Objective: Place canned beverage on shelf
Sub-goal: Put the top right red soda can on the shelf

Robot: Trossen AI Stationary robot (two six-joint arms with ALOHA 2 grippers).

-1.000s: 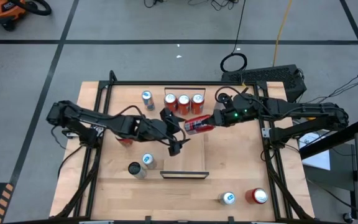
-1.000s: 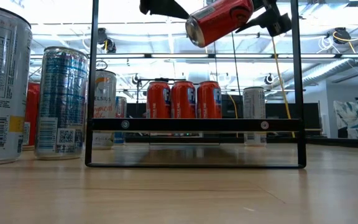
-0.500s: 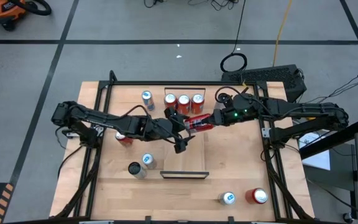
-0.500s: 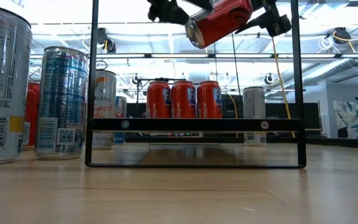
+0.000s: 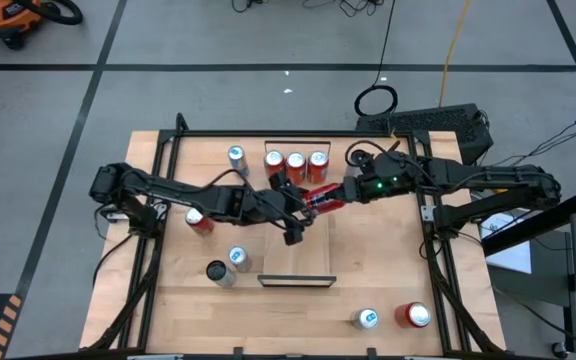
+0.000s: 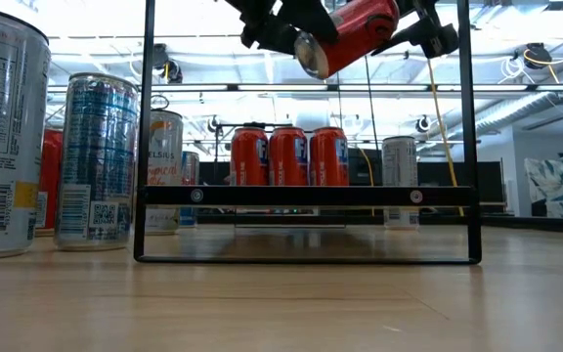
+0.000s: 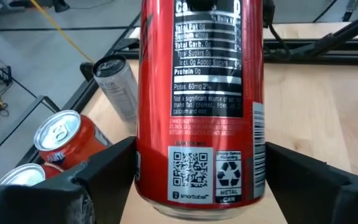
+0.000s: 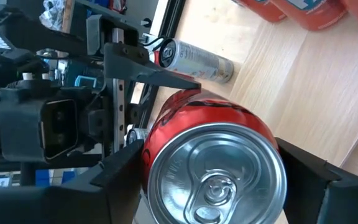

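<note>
A red can (image 5: 318, 198) hangs in the air over the light-wood shelf board (image 5: 298, 250). It is clearly tilted, with its base end toward the table's left. My right gripper (image 5: 340, 192) is shut on it. My left gripper (image 5: 296, 207) is open. Its fingers (image 7: 104, 177) stand on either side of the can's base end (image 7: 201, 186), and I cannot tell whether they touch it. Three red cans (image 5: 295, 162) stand on their bases at the shelf's far end; they also show in the low view (image 6: 288, 156). My right gripper pinches the can's side wall near its lid end (image 8: 160, 134) between its two fingers. It comes slanting down from the table's right, with the fingers along the can. The can is lifted clear of the shelf and is clearly tilted, its base end (image 6: 311, 54) well lower.
A silver can (image 5: 236, 156) stands left of the shelf at the far side. A red can (image 5: 198, 222), a silver-blue can (image 5: 238, 258) and a dark can (image 5: 218, 272) stand at the left. Two cans (image 5: 366, 318) (image 5: 413, 315) stand at the near right. Black rails (image 5: 158, 230) border the tabletop.
My left gripper has moved toward the table's right, up to the held can. Its open fingers now stand on either side of the can's base end. The right gripper and the can have kept still.
</note>
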